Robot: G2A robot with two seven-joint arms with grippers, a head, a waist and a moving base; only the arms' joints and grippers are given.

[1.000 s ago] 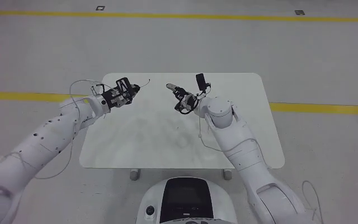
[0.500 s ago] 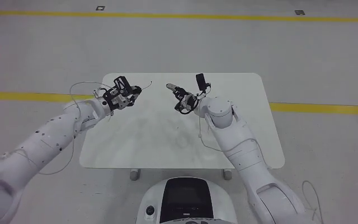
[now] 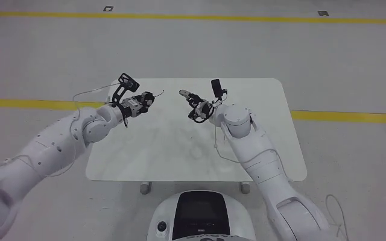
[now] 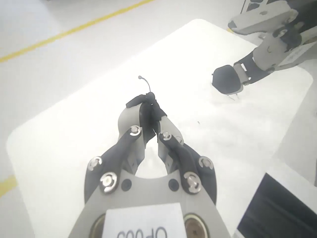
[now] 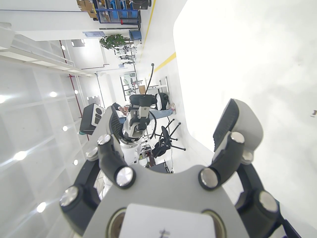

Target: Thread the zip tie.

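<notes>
The left tool (image 4: pixel 151 100) is clamped shut, its dark fingertips (image 4: pixel 138 100) pressed together on the zip tie (image 4: pixel 147 84). Only a short, thin, curved length of the tie pokes out beyond the tips, ending in a small knob. That free end hangs in the air above the desk (image 4: pixel 74 115) and does not touch it. Seen from above, this tool sits over the far left part of the desk, close to the far edge, and the tie's loose end points across toward the other arm.

The right tool (image 5: pixel 171 122) stands wide open, its two ribbed black pads (image 5: pixel 226 120) well apart and nothing between them. It hovers over the far middle of the desk, turned to face the left tool. The two are near each other but apart, with a gap of bare white desktop between them. Through the open fingers, in the right wrist view, the left tool appears farther off, with the tie sticking out of it as a thin dark line.

The desk is white with rounded corners. I can make out one tiny dark speck (image 4: pixel 198 122) on it, not far from the left tool. On the pale floor around it run yellow lines (image 3: pixel 181 17), one beyond the desk and one passing behind it. Off the desk's edge stands a black office chair (image 5: pixel 166 137).
</notes>
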